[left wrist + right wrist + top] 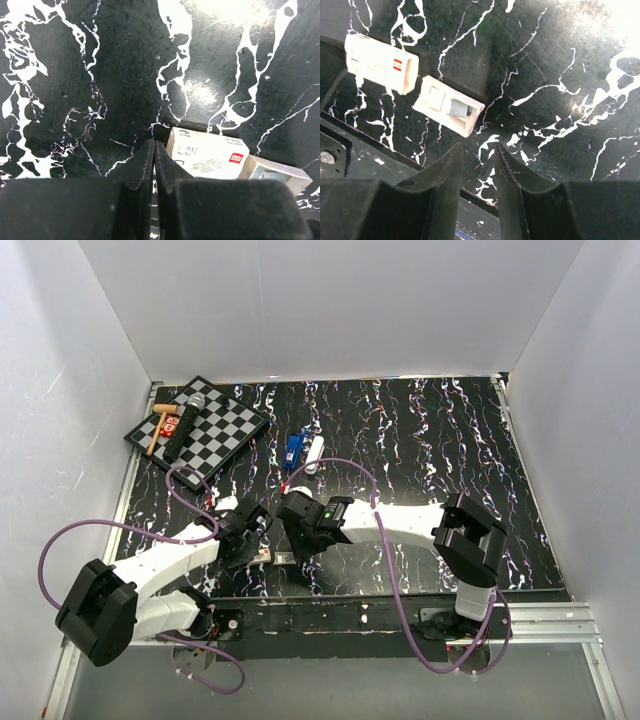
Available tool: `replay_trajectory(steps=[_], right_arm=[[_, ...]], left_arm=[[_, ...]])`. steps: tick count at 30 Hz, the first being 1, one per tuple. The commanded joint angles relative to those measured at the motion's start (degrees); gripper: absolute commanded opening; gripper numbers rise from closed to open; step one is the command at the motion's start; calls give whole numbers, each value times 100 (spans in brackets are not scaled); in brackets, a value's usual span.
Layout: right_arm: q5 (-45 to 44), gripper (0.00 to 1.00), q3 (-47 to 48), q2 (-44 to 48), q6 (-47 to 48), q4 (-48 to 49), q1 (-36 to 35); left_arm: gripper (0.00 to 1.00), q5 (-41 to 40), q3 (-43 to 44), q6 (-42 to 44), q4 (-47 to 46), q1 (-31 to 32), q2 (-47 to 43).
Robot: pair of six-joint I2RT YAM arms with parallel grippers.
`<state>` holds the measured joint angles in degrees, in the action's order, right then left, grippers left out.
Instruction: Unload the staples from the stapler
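The stapler [296,446], with a blue arm and a white arm lying spread apart, sits on the black marbled table [420,440] at the back centre, far from both grippers. It does not show in either wrist view. My left gripper [258,536] [153,145] is shut with nothing visible between its fingers, low over the table beside a white staple box [207,155]. My right gripper [292,536] [477,147] is open by a narrow gap and empty. It hovers near the front edge, just short of the box's open inner tray [449,105], which holds grey staples.
The staple box sleeve [380,62] lies just past the tray. A chessboard [200,425] with a microphone and small items stands at the back left. The table's front rail [350,150] runs close under the right gripper. White walls enclose the table.
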<state>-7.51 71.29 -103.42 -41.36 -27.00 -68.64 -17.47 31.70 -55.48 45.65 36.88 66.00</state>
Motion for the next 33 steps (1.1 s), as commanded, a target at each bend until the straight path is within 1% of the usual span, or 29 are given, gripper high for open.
replay_trajectory(steps=[1,13,23,33], right_arm=[[-84,39,342,-170,-240,125,-9],[-128,36,615,-539,-372,-24,-9],[-181,25,641,-618,-399,-51,0],[-163,19,658,-715,-416,-15,53]], left_arm=[[0,-63,-50,169,-311,21,-227],[0,42,-129,310,-531,21,-271],[0,104,-164,372,-610,21,-342],[0,121,-147,415,-627,21,-315]])
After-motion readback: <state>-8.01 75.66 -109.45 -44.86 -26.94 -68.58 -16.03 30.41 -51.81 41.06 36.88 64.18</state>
